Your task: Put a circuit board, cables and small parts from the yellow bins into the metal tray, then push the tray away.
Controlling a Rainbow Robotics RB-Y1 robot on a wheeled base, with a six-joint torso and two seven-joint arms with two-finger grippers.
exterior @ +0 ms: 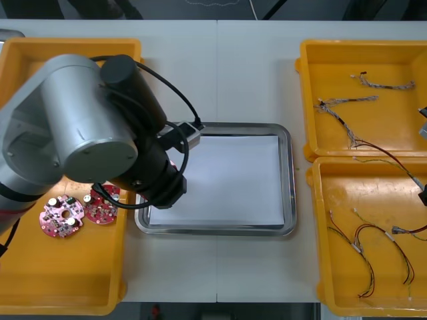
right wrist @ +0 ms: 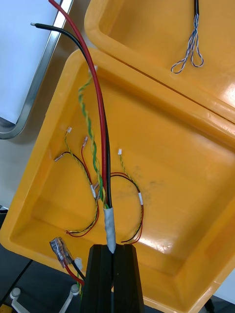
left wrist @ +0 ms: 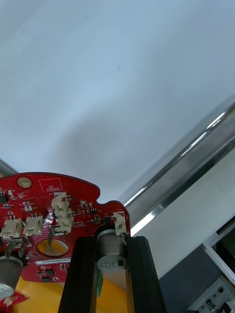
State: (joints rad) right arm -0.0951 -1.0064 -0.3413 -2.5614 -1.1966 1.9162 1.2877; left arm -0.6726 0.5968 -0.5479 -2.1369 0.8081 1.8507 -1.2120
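The yellow bins [exterior: 67, 283] sit at 9 and 3 o'clock on a pale grey counter [exterior: 220, 67]; in the wrist views they look orange. The metal tray [exterior: 288, 180] has a shiny silver rim and a white inside. At 8 o'clock the round circuit boards [exterior: 61, 217] are red, dotted with white and silver.

The left gripper [left wrist: 112, 239] has black fingers [left wrist: 78, 279]. The circuit board [left wrist: 49, 190] between them is red with white connectors.

The right gripper [right wrist: 112, 247], also black-fingered, pinches a cable bundle [right wrist: 109, 222] of red, black and a green-and-yellow twist, wrapped in white tape. Near it lie red and yellow cables [right wrist: 140, 198] and a twisted blue and white cable [right wrist: 194, 32].
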